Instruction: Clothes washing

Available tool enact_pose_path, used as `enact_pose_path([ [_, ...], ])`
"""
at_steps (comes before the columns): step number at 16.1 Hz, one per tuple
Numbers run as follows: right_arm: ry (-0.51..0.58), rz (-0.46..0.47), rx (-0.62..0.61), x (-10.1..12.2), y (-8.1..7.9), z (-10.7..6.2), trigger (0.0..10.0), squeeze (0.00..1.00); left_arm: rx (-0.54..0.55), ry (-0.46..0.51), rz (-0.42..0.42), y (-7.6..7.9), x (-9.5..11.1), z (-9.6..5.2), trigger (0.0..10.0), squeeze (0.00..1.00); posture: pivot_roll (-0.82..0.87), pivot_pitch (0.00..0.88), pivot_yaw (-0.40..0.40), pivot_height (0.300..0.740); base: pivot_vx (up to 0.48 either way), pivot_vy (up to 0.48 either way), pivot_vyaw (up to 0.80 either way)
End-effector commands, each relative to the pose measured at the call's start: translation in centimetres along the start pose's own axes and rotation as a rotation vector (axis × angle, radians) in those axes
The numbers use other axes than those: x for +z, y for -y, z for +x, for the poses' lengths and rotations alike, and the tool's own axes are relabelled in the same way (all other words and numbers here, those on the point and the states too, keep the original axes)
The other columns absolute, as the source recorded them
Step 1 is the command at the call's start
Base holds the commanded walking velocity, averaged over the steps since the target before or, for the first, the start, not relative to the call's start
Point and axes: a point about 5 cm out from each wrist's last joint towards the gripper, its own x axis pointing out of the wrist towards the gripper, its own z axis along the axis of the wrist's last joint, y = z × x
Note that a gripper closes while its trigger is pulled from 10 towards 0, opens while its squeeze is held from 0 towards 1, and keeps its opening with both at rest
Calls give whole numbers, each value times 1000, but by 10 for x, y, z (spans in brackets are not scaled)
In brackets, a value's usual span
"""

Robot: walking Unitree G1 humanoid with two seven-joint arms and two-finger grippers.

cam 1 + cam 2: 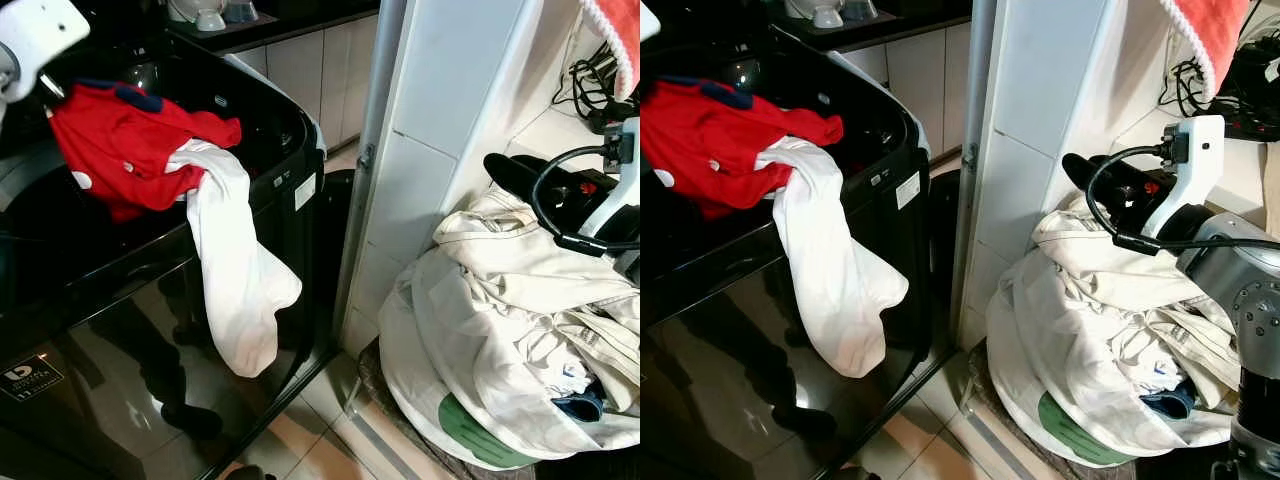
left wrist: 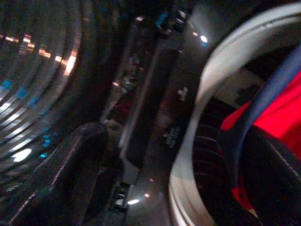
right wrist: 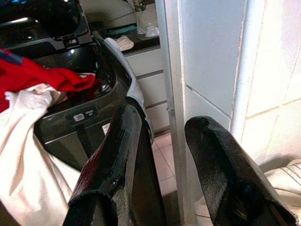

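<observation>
A black top-loading washing machine [image 1: 130, 330] stands at the left with its lid up. A red garment [image 1: 125, 140] with a navy collar lies across its opening. A white garment [image 1: 235, 270] hangs from the opening down the front panel. My left gripper [image 2: 176, 134] hovers over the drum rim, open, with the red garment [image 2: 277, 117] touching one finger. At the right, a heap of cream and white clothes [image 1: 520, 320] sits in a white cloth basket. My right gripper [image 1: 1085, 172] is just above the heap, open with nothing between its fingers [image 3: 117, 155].
A white tiled pillar [image 1: 440, 120] with a metal door frame [image 1: 370, 150] separates the machine from the heap. White cabinets [image 1: 320, 70] stand behind the machine. Cables and a power strip [image 1: 600, 100] lie on a ledge at far right, under a pink towel [image 1: 615, 40]. Tiled floor [image 1: 300, 440] shows between.
</observation>
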Motion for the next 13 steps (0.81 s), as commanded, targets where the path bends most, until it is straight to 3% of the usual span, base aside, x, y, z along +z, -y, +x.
enact_pose_path([
  [1, 20, -7, -10, 5, 1, 2, 10000, 0, 83, 62, -32, -19, 12, -8, 10000, 1000, -4, 0, -23, 740, 0, 0, 0],
  [3, 19, -9, -11, 5, 2, 2, 10000, 0, 112, 129, -92, -23, 21, -9, 10000, 1000, -4, 0, -23, 740, 0, 0, 0],
  [6, 14, -11, -8, 3, 0, 2, 10000, 0, -1, 166, -135, -10, 28, -6, 10000, 1000, -5, 0, -18, 740, 0, 0, 0],
  [7, 0, -23, -9, 0, -1, 2, 10000, 0, -46, 198, -185, -5, 32, -5, 10000, 1000, -5, 0, -18, 740, 0, 0, 0],
  [8, -33, -52, -10, -5, -2, 1, 10000, 0, -60, 205, -184, -3, 31, -4, 10000, 0, -11, 0, -8, 740, 0, 0, 0],
  [11, -63, -69, 0, -12, -8, 0, 10000, 0, -329, 133, -88, 16, 9, -4, 10000, 0, -14, 0, -2, 740, 0, 0, 0],
  [13, -77, -68, 3, -13, -8, 0, 10000, 0, -371, 73, -35, 8, -7, -9, 10000, 0, -14, 0, -3, 740, 0, 0, 0],
])
